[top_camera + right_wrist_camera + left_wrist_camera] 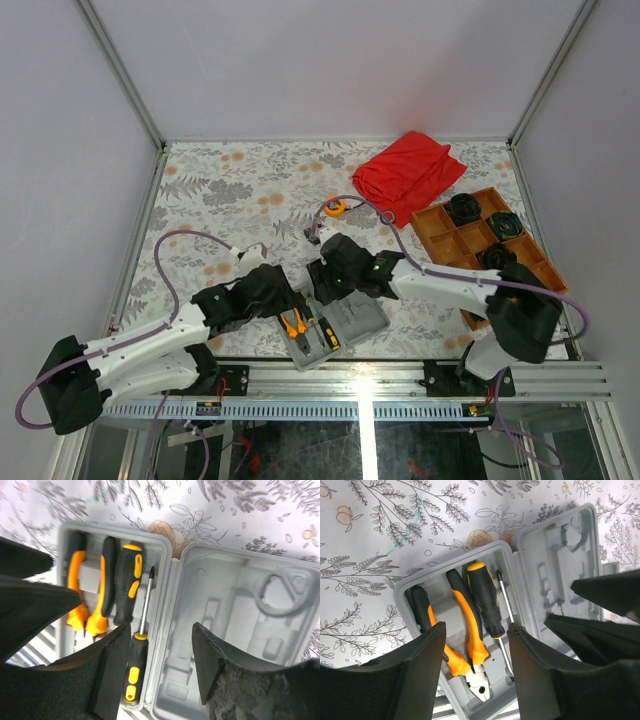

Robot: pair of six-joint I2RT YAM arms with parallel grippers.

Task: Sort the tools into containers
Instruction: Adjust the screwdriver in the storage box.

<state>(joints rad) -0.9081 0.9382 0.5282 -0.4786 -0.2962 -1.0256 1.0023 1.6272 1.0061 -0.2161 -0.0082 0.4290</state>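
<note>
The grey case lies open near the table's front edge as two trays. The left tray [312, 345] [405, 587] [64, 540] holds orange-handled pliers [470, 630] [80, 595] and two screwdrivers [485, 600] [131, 575] [135, 665]. The right tray [360, 315] [560, 565] [240, 630] holds no tools. A round orange tape measure [335, 207] lies on the table further back. My left gripper [288, 300] [476, 645] is open and empty above the pliers. My right gripper [322, 282] [161, 645] is open and empty above the hinge between the trays.
A red cloth [410, 170] lies at the back right. An orange-brown divided tray [440, 228] with black round parts [464, 208] stands at the right. A small dark piece [311, 232] lies near the tape measure. The two grippers are close together over the case.
</note>
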